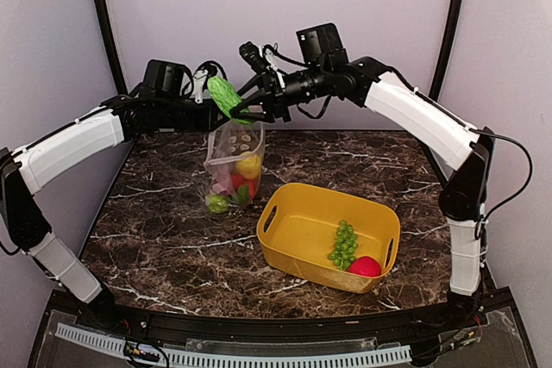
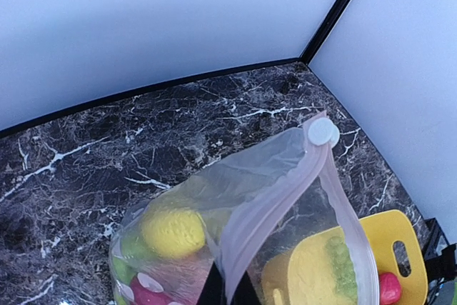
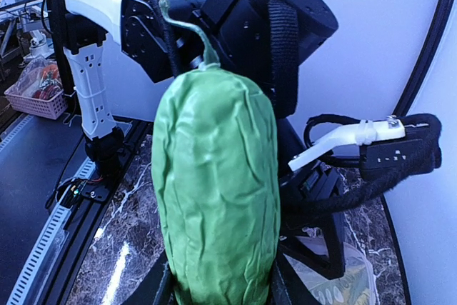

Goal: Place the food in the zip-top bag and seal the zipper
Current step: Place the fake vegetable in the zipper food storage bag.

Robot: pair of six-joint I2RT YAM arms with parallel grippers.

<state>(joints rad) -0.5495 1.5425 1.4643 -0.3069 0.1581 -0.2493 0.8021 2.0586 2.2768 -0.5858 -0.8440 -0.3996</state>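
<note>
Two arms meet above tabletop (image 1: 164, 230); left end effector (image 2: 228, 292) pinched shut on zipper (image 2: 278, 198) of zip-top bag (image 1: 231, 165). Bag hangs upright, lemon (image 1: 249, 165) and other food inside. Just above bag mouth, right end effector (image 3: 221, 292) clamps cucumber (image 1: 225, 96). Further right, basket (image 1: 285, 247) holds grape bunch (image 1: 343, 244), red ball (image 1: 365, 266).

**Item Layout**

The zip-top bag (image 1: 231, 154) is held up over the table (image 1: 155, 239), its mouth gripped by the left pincer (image 2: 230, 283). The cucumber (image 1: 226, 96) is clamped in the right pincer (image 1: 246, 111), just above that mouth. The lemon (image 1: 248, 165) is contained in the bag. The basket (image 1: 297, 258) is set on the table, right of and before the bag, with the grape bunch (image 1: 344, 244) and ball (image 1: 365, 266) inside.
</note>
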